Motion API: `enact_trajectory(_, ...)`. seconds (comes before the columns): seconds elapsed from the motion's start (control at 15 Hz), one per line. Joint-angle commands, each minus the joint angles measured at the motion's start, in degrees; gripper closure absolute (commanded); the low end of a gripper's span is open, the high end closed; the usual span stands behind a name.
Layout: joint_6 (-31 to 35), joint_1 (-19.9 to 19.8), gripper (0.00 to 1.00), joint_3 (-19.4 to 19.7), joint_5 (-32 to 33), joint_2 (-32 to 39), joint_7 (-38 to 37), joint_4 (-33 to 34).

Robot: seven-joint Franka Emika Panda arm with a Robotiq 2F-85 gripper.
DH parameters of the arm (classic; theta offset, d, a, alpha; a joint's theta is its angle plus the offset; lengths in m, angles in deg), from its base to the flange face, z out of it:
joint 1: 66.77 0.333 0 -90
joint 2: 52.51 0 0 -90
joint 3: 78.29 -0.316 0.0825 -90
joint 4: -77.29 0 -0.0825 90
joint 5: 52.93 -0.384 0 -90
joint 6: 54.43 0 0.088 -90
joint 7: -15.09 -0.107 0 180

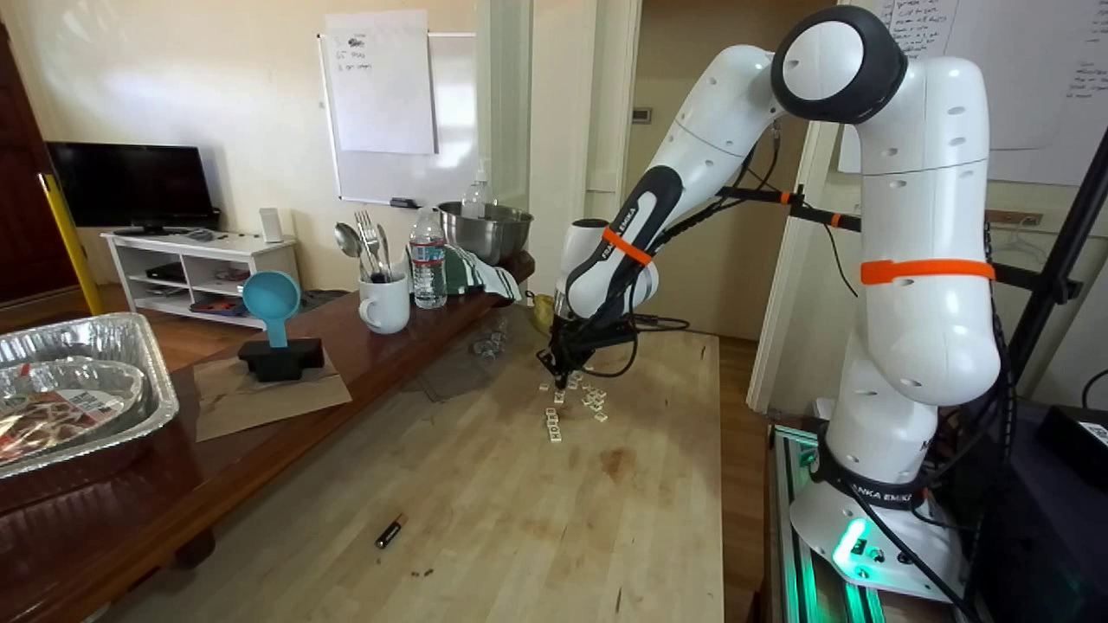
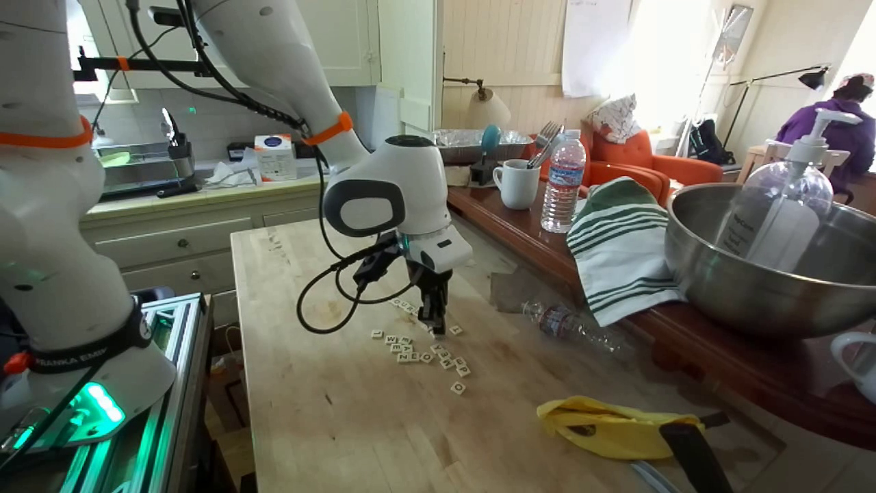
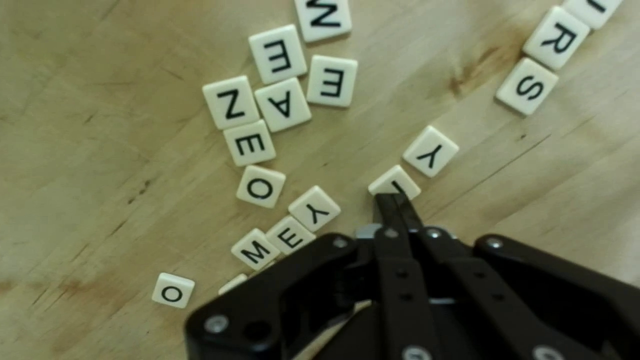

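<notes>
Pale wooden worktop (image 1: pixel 519 528), letter tiles (image 3: pixel 283 105) scattered on it, fingers (image 3: pixel 384 209) pressed tightly together, overlapping a half-hidden tile (image 3: pixel 394 183) in the wrist view, contact unclear, Y tile (image 3: pixel 431 151) just beside that one, black-and-copper battery (image 1: pixel 390 531) lying well apart

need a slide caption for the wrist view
Closed black fingers partly hiding one letter tile, with a Y tile beside it on the wooden tabletop.

I see a battery (image 1: pixel 390 531) lying on the bench (image 1: pixel 511 528), a yellow pouch (image 2: pixel 609 430) too; along the reddish ledge (image 1: pixel 372 355), a white mug (image 2: pixel 518 185) of cutlery (image 2: pixel 547 134) stands beside a water bottle (image 2: pixel 564 179), near a steel bowl (image 2: pixel 746 294).
</notes>
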Motion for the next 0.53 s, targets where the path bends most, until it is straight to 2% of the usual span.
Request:
enact_trajectory(0.0, 1.1, 0.2, 1.0, -1.3, -1.0, -0.4, 1.7, -1.2)
enact_trajectory(0.27, 0.9, -0.4, 1.0, -3.3, -2.7, -0.2, 3.7, -1.4)
enact_trajectory(0.47, 0.4, 0.0, 1.0, -3.4, -2.1, 0.5, 3.8, -1.0)
